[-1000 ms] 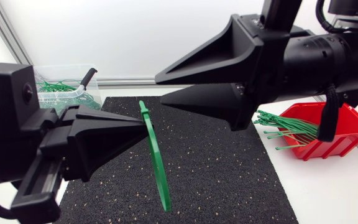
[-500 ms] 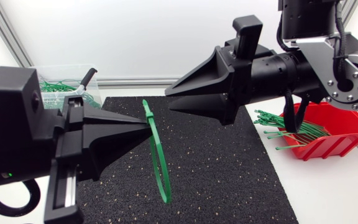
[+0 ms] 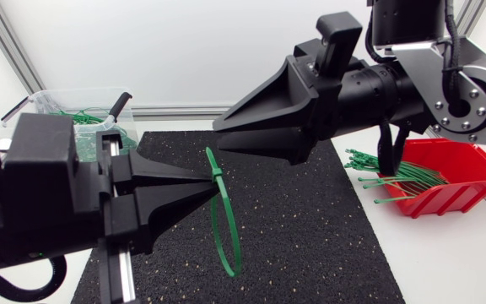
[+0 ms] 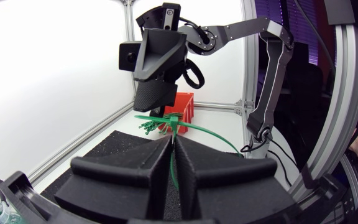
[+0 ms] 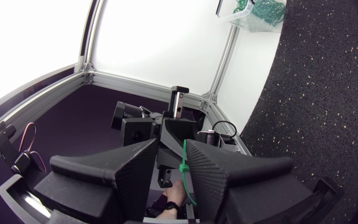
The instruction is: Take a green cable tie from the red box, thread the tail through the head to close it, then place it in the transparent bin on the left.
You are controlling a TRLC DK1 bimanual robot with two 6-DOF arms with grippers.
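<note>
My left gripper [image 3: 213, 181] is shut on a green cable tie [image 3: 226, 241], gripping it near its head. The tie hangs below the fingertips as a long narrow loop over the black mat [image 3: 310, 228]. My right gripper [image 3: 218, 135] hovers just above and behind the tie's top end, open, with nothing between its fingers. In the left wrist view the tie [image 4: 204, 129] arcs out ahead of my left gripper [image 4: 173, 142], under the right gripper [image 4: 153, 106]. The right wrist view shows the tie [image 5: 184, 167] straight ahead of my right gripper [image 5: 174, 152].
The red box [image 3: 467, 190] at the right holds several green ties [image 3: 386, 177] that stick out over its left rim. The transparent bin [image 3: 57, 105] at the back left has green ties inside. The mat covers the table's middle.
My left gripper has moved right and rolled, so the tie now shows as a narrow loop. My right arm has swung round, its fingertips ending a little lower, close over the tie's top.
</note>
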